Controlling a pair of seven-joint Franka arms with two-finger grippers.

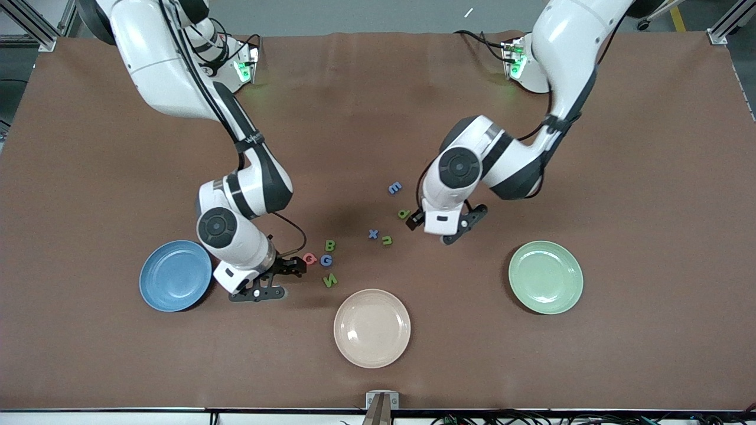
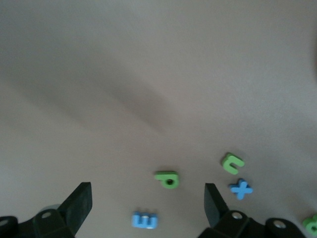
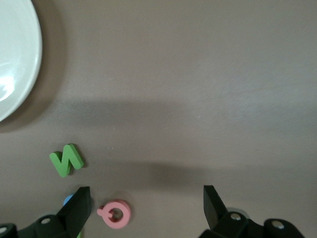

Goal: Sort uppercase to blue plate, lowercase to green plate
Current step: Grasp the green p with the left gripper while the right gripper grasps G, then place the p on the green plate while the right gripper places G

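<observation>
My right gripper (image 1: 292, 270) is open and low over the table, beside the blue plate (image 1: 175, 275). In the right wrist view the pink Q (image 3: 115, 213) lies between its open fingers (image 3: 77, 206), closer to one of them. The pink Q (image 1: 309, 258), blue G (image 1: 326, 260), green B (image 1: 330, 245) and green N (image 1: 329, 280) lie together. My left gripper (image 1: 415, 220) is open over the green p (image 1: 403, 213). The blue m (image 2: 145, 220) lies between its fingers and the green p (image 2: 167, 179) just ahead. The blue m (image 1: 394, 188), blue x (image 1: 372, 234) and green n (image 1: 387, 239) lie nearby. The green plate (image 1: 545, 277) holds nothing.
A beige plate (image 1: 371, 328) sits nearest the front camera, between the blue and green plates. Its rim shows in the right wrist view (image 3: 15, 59), near the green N (image 3: 66, 159). The brown table (image 1: 620, 177) is bare toward both ends.
</observation>
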